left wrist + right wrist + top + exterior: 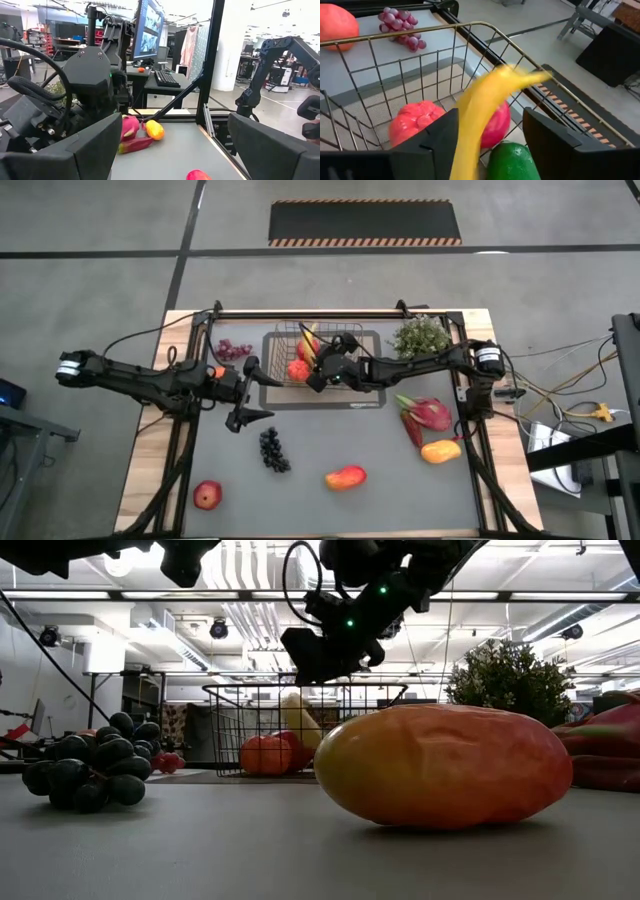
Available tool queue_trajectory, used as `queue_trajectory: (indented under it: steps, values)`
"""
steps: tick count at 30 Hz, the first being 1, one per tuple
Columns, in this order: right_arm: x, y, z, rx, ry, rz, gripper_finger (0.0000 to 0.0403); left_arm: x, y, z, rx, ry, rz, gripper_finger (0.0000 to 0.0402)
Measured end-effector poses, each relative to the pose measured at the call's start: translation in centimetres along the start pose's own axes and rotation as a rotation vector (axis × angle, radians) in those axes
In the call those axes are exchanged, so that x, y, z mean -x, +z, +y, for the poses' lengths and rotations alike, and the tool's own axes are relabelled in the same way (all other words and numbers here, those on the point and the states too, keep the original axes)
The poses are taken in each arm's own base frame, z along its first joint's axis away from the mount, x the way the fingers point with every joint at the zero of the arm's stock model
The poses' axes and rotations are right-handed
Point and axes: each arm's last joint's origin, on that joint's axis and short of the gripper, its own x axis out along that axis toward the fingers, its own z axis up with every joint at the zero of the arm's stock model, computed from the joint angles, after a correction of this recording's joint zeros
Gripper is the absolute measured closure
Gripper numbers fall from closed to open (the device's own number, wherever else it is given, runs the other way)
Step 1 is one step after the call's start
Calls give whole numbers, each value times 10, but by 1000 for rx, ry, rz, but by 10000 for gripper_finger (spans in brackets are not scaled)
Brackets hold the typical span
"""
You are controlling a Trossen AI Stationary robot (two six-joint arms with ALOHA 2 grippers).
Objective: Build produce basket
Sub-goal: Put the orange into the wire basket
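Far left: left arm stretched across the table's left edge, left gripper (247, 392) hovering left of the basket, fingers wide apart, nothing between them. Behind it, light purple grapes (234, 350) by the back rail. Nearer the front, red apple (207, 496) and dark grapes (272, 448) on the grey mat. Centre back: wire basket (276, 338) on a flat tray (368, 399), holding red fruit (413, 122), a green fruit (512, 161) and a banana (485, 107) leaning upright. Right gripper (318, 372) poised over the basket; fingers apart on either side of the banana, grip impossible to tell. Front centre: mango (345, 477). Right: leafy plant (420, 337) at the back, dragon fruit (426, 414), second mango (441, 450).
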Motion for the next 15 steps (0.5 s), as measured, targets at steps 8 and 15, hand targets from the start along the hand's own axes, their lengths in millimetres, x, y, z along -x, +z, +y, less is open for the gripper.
queue_trajectory:
  steps: [8,15]
  values:
    - [25,22,-4,115,26,-72,172,-3,-5,1,5,2,-16,57]
    - [87,55,-15,243,361,-254,195,-12,-37,-8,82,-78,-160,57]
